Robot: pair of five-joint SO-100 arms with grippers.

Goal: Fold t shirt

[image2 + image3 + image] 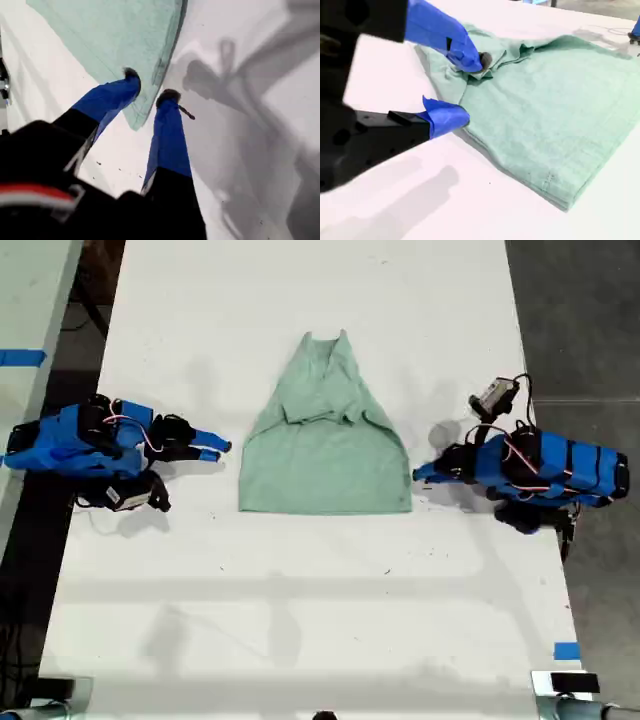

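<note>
My first gripper (150, 85) is lying low at the exterior view's right, arm stretched flat and pointing inward, jaws parted. My second gripper (468, 89) is reaching in from the exterior view's left, also low, its blue fingers spread apart

White table (300, 620) on dark grey floor (580, 310), shadows.

Can see only one corner of the t shirt (115, 40) in the first wrist view, the rest cropped off. Cannot identify the small dark thing (575, 681) at six o'clock in the exterior view, cut by the frame edge.
</note>
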